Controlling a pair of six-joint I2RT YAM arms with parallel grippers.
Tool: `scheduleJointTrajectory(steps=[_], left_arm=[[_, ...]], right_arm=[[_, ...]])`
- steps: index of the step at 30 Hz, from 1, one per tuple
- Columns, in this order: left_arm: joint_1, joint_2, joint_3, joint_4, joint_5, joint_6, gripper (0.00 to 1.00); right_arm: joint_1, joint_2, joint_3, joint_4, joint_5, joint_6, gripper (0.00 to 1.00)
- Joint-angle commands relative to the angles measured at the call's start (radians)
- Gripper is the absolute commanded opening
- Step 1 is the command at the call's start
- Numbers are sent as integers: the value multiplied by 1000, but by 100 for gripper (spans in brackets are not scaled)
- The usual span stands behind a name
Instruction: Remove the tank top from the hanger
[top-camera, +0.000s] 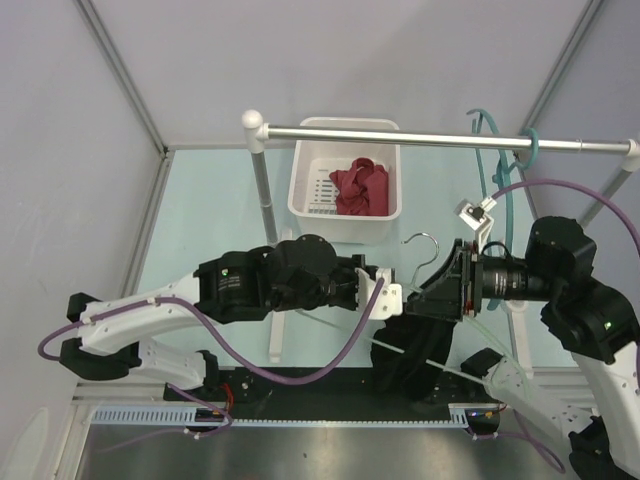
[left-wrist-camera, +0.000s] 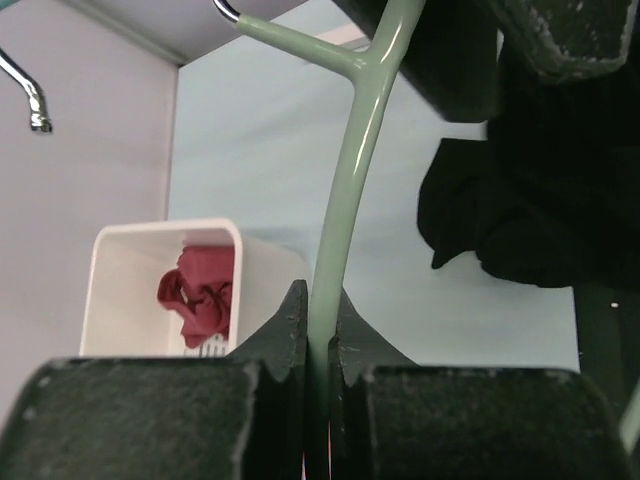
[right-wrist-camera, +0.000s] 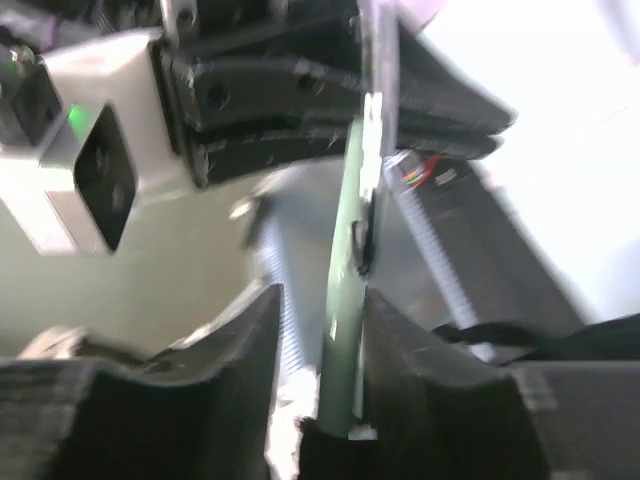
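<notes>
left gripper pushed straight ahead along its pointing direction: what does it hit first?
Most likely the right gripper, facing the left gripper head-on, just ahead in the top view. Both sit on the same hanger; any height offset is unclear.

- Overhead view: the light is even, diffuse and moderately bright. Any shadow on the table (top-camera: 210, 210) is faint and soft-edged. Focus is sharp across the frame.
- Overhead view: a bright sheen runs along the metal rail (top-camera: 440, 138).
- Left wrist view: my left finger pads (left-wrist-camera: 140, 420) fill the bottom edge, dark and out of focus.
- A narrow streak of glare runs up the pale hanger (left-wrist-camera: 345, 200).
- The white bin (left-wrist-camera: 120, 280) behind it is fairly crisp.
- The tank top (left-wrist-camera: 540, 180) reads as solid black, with its detail lost.
- Right wrist view: the picture is soft and smeared throughout.
- My right fingers (right-wrist-camera: 200, 400) are blurred and dim.
- The upper right corner is blown out to white.
- A green lamp (right-wrist-camera: 75, 120) blooms.
</notes>
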Motion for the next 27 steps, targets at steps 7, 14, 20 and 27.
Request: scheduleJointTrajectory(steps=[7,14,20,27], left_arm=[[46,-27,30,235,-263,20,0],[60,-43,2,293,-322,78,0],[60,-52,-31,301,-342,77,0],[61,-66,-67,313,-353,85,0]], right_arm=[[1,31,202,-174,415,-272,67],[1,-56,225,-225,504,-295,95],[1,-93,355,-298,715,-264,100],[-8,-73,472,-367,802,-277,100]])
